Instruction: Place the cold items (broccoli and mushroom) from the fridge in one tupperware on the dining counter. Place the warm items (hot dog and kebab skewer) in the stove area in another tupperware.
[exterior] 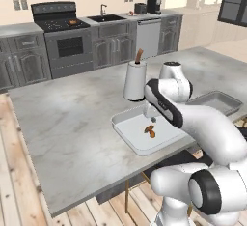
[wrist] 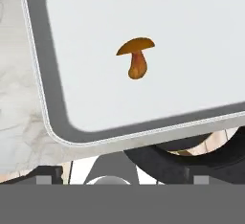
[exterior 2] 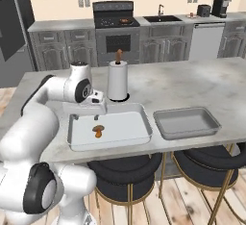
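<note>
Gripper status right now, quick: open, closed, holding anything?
Gripper: open, holding nothing; it hangs above the mushroom lying in the white tupperware.

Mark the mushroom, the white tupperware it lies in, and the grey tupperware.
mushroom (exterior 2: 98, 131): right base view, on its cap.
white tupperware (exterior 2: 144, 121): right base view, on its right rim.
grey tupperware (exterior 2: 210, 118): right base view, on its right wall.

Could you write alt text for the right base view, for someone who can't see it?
A brown mushroom lies alone in a white tupperware on a marble counter; the robot's open gripper hovers above it. A grey tupperware sits right, a paper towel roll behind.
</note>
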